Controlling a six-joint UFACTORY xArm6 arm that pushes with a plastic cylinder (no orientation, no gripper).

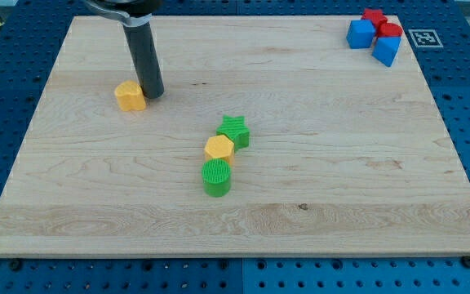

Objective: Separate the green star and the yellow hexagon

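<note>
Camera view: green star and yellow hexagon touching mid-worktop, green cylinder against the hexagon — separation not started. No gripper; rod tip sits well apart, beside a yellow block.

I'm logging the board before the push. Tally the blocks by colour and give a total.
Green: 2, the green star and the green cylinder
Yellow: 2, the yellow hexagon and the yellow block beside my tip
Blue: 2, the blue cube and the blue block
Red: 2, the red star and the red block
Total: 8
</note>
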